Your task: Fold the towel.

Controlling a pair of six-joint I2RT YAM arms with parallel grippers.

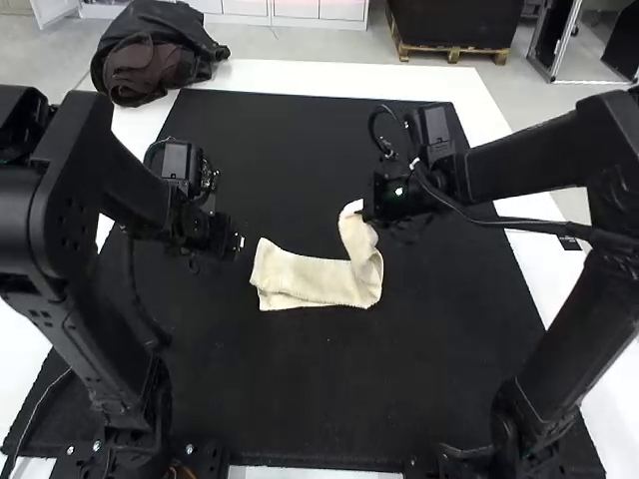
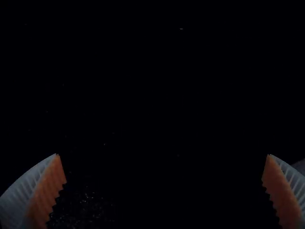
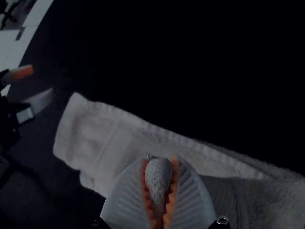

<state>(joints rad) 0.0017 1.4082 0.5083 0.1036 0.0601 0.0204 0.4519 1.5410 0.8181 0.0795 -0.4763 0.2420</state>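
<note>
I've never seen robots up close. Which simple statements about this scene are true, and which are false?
1. The right hand is pinching the towel. True.
2. Both hands are gripping the towel. False: the left hand is open and apart from it.
3. The mat under the towel is black. True.
4. The whole towel lies flat. False: one end is lifted, while the rest lies on the mat.
5. The towel is bright red. False: it is a pale cream.
</note>
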